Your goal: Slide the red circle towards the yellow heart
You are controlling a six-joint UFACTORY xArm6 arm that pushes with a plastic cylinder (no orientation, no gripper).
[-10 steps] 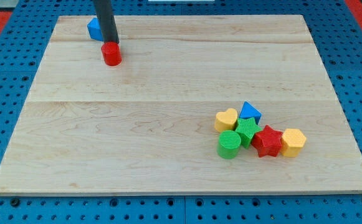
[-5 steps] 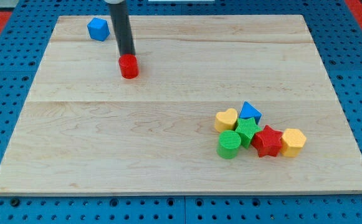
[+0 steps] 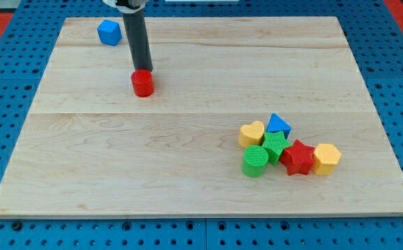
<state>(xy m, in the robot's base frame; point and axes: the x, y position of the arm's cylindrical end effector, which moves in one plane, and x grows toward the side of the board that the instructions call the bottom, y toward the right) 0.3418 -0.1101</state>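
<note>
The red circle point(image 3: 143, 83) stands on the wooden board point(image 3: 187, 167), left of centre in the upper half. My tip point(image 3: 144, 70) touches its top edge, just above it in the view. The yellow heart point(image 3: 252, 133) lies at the lower right, on the left side of a cluster of blocks, far from the red circle.
A blue block point(image 3: 109, 32) sits near the board's top left corner. The cluster holds a blue triangle point(image 3: 279, 124), a green block point(image 3: 276, 145), a green cylinder point(image 3: 255, 160), a red star point(image 3: 299, 157) and a yellow hexagon point(image 3: 326, 158).
My tip and the red circle have moved down and to the right, away from the blue block, then mostly downward in the last half second.
</note>
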